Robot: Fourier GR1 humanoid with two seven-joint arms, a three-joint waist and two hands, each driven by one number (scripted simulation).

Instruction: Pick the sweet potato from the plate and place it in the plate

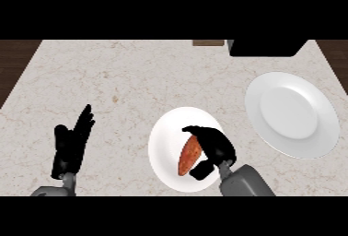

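Right hand [216, 148] is down over the near plate [163, 152], wrist coming in from the lower edge; its fingers arch over the top end of the sweet potato [188, 156] and the thumb tucks in at the lower end, so the hand is curled round it, clamped along its right flank; the potato's orange left side shows plainly, lying lengthwise in the middle of that plate; whether it rests on the plate or hangs a hair above it, I cannot tell.

So this reads as the grasp step, the pick not yet carried off; the potato sits over the near plate and nowhere near its goal.

Out to the right and a little further back lies the far plate [292, 110], larger, white, nothing on it, just beside the near one with a strip of counter [122, 73] between; that looks to be the target.

What the next move calls for, by my reckoning: a lift straight up so the potato comes off the plate cleanly; then a sweep right and away over both rims; then a lowering onto the flat middle of the far plate before the fingers part.

Left hand [71, 145] rests open at the left, fingers up, well apart from it all.
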